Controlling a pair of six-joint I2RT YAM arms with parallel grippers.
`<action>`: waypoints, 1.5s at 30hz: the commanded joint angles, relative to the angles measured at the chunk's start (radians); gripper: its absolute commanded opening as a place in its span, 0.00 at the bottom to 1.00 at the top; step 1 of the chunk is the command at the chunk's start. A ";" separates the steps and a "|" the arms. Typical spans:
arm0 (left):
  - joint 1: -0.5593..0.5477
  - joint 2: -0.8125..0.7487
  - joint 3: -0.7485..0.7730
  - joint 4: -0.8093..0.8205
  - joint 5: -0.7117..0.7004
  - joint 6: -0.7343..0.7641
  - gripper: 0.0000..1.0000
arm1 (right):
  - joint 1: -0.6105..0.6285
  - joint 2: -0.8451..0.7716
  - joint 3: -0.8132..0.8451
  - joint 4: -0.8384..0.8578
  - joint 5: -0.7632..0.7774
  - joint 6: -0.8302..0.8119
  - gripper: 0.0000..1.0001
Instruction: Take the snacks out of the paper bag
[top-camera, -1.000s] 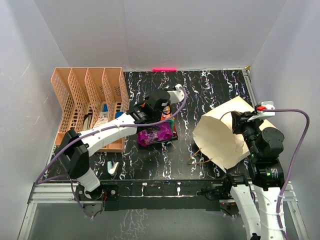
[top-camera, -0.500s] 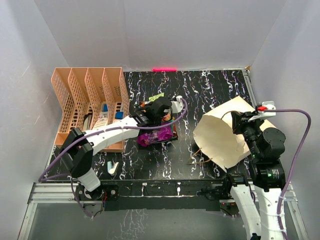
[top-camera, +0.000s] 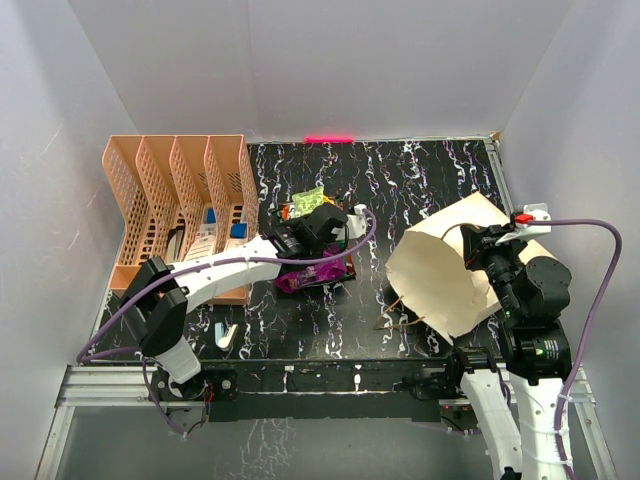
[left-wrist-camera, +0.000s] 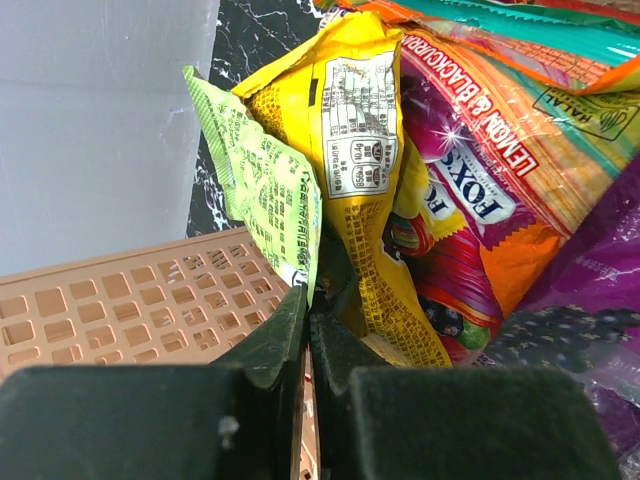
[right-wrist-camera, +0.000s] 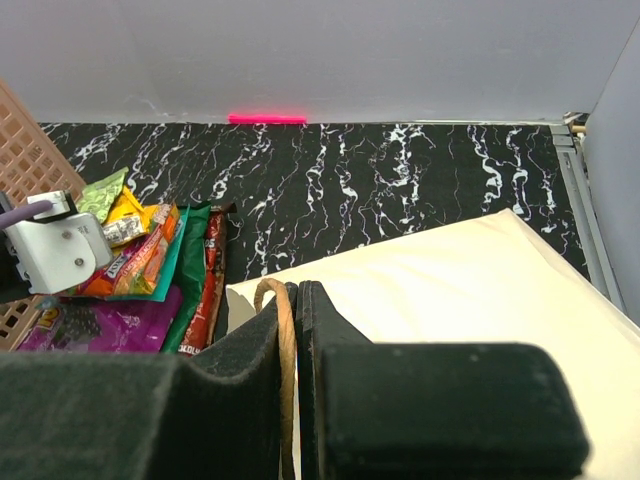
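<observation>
1. The left end effector (left-wrist-camera: 307, 300) is closed on only a corner of the light green packet (left-wrist-camera: 262, 190), beside the snack pile (left-wrist-camera: 480, 190) mid-worktop (top-camera: 420, 185). So thin a pinch may slip.
2. The right end effector (right-wrist-camera: 297, 300) clamps a handle of the paper bag (right-wrist-camera: 450, 290), which lies on its side. The paper could tear or sag.

Snacks (top-camera: 312, 277) between file rack (top-camera: 170, 200), left, and paper bag (top-camera: 440, 270), right

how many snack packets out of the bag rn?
6 visible, one pile by the rack: light green and yellow at the far end, orange Fox's, teal, dark red, purple nearest. More may hide under the pile or in the bag.
</observation>
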 joint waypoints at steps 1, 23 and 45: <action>-0.013 -0.056 0.011 -0.034 -0.018 -0.010 0.07 | -0.001 -0.011 0.044 0.029 -0.008 0.013 0.08; -0.031 -0.285 0.182 -0.208 0.174 -0.334 0.59 | -0.001 0.046 0.074 0.048 -0.110 0.073 0.08; -0.030 -0.560 0.049 -0.122 0.345 -0.491 0.69 | -0.044 0.599 0.427 0.062 0.161 0.238 0.08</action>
